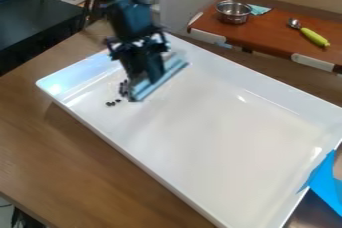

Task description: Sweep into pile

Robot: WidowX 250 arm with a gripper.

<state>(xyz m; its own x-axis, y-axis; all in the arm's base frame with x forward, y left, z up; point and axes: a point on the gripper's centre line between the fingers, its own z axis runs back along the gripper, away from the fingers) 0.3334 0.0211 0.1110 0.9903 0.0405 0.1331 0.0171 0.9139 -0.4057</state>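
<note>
**Step in hand:** gathering. The black two-finger gripper (148, 76) is above the left part of the white rectangular tray (200, 122), with its jaws closed on a light-blue, straight-edged sweeper (175, 68). The sweeper lies aslant, from its near-left end to its far-right end. Whether its edge touches the tray floor cannot be told.

**Position of work:** the small dark pieces are on the tray floor, left of the sweeper. Most form a loose cluster (123, 88) just beside its near-left end; a few stray pieces (111, 104) lie apart from the cluster, toward the near left. The pile is judged partly formed.

**Next move:** bring the sweeper to the near side of the stray pieces, set its edge flat on the floor, and push toward the cluster in a short stroke. Keep the edge low throughout — a raised edge would likely ride over pieces this small. Keep the stroke slow — a fast one may scatter the cluster or drive pieces against the left wall.

**Surroundings:** the tray rests on a brown wooden table (87, 157). Blue sheet material (325, 182) is at its right corner. A round steel bowl (234, 13) and a green-handled utensil (312, 37) are beyond the far side.
</note>
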